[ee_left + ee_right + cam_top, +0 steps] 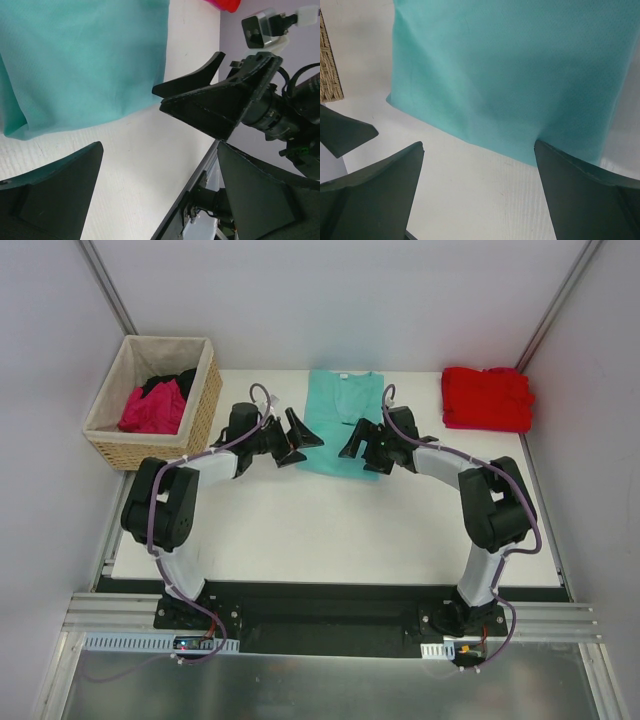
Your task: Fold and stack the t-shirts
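Grippers gape empty above the table [330, 530]: left gripper [303, 443] and right gripper [358, 455] flank the teal t-shirt [340, 400] at its near edge. Farther right lies the folded red t-shirt [487, 398]; a magenta t-shirt [152, 410] and a black t-shirt [182, 380] sit in the basket [150, 447] on the left.

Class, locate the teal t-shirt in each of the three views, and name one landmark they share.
Top external: the teal t-shirt lies at upper centre.
Left wrist: it fills the upper left.
Right wrist: it fills the upper middle.
Shared landmark: the white table bordering its near hem.
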